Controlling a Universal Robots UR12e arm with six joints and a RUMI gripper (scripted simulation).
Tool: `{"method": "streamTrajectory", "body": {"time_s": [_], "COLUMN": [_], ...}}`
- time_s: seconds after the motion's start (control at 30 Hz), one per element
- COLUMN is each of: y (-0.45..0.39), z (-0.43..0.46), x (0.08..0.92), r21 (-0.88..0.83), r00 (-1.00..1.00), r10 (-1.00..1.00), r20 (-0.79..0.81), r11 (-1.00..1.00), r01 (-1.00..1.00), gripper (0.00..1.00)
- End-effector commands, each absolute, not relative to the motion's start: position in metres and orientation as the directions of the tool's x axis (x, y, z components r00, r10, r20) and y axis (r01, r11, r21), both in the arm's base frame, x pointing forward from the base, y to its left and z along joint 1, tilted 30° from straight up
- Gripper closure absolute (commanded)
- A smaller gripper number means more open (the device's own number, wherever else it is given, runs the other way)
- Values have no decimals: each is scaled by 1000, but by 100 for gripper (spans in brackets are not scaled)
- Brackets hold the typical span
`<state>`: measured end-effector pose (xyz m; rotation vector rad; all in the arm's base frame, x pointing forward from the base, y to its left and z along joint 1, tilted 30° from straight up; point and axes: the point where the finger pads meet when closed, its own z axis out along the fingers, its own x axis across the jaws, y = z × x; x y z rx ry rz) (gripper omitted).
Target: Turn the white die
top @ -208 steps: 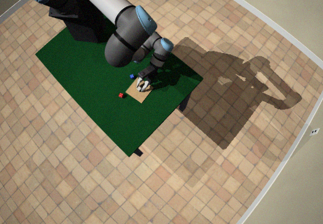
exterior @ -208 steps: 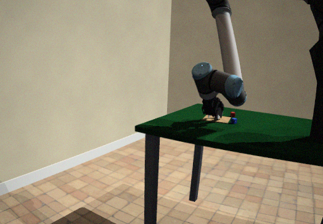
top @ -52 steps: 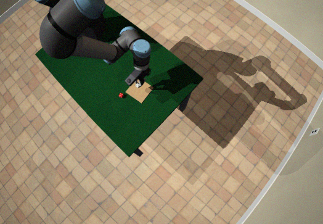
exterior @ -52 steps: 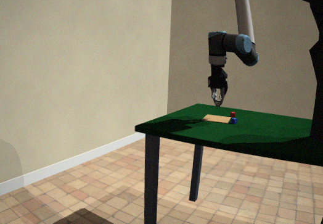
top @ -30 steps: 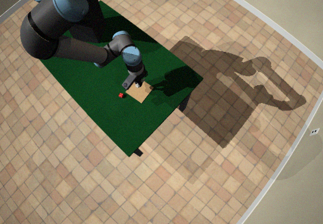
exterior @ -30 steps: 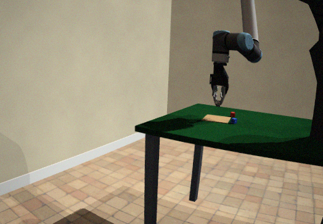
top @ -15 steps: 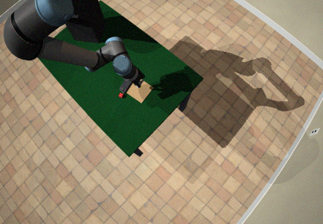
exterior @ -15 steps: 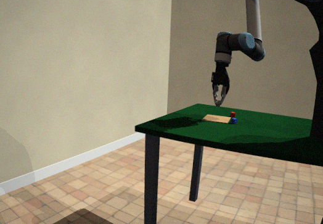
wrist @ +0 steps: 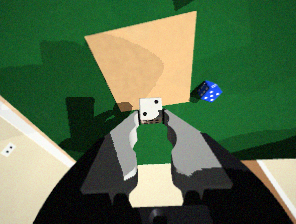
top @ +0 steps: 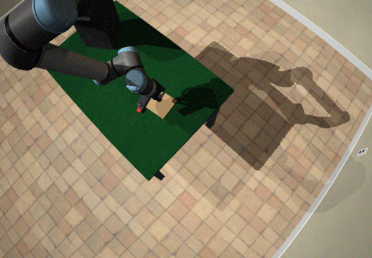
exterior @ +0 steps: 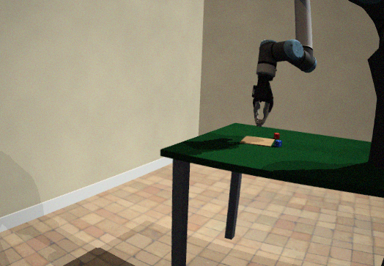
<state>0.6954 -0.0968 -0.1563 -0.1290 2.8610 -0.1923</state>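
Note:
My gripper (exterior: pixel 259 122) (wrist: pixel 150 110) is shut on the white die (wrist: pixel 150 108) and holds it in the air above the table. In the wrist view the die shows a face with two pips, and part of a side face with several pips. It overlaps the mat's near edge there. The tan mat (top: pixel 164 110) (exterior: pixel 256 141) (wrist: pixel 150 65) lies on the table. The red die (top: pixel 139 110) (exterior: pixel 276 135) sits off the mat, near one side; its top number is too small to read. In the top view the arm hides the white die.
A blue die (exterior: pixel 278 143) (wrist: pixel 210 92) sits just outside a corner of the mat, on the green table (top: pixel 124 131) (exterior: pixel 322 149). It is hidden in the top view. The arm's shadow falls across the table beside the mat. The robot's dark base stands at the table's far end.

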Motion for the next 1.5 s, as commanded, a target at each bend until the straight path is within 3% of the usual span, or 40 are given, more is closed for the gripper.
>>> {"method": "streamTrajectory", "body": {"time_s": [0.0, 0.73, 1.1, 1.47], "y": [-98, -99, -101, -101], "z": [-158, -156, -155, -154], "x": [696, 696, 696, 696], "r21": [-54, 104, 292, 309], "r00": [-960, -959, -959, -958], "r10": [-109, -108, -107, -105], "r20": [-257, -261, -264, -266], "r11": [994, 985, 938, 932], "r01": [-98, -140, -185, -188], "gripper": [94, 94, 94, 94]}}
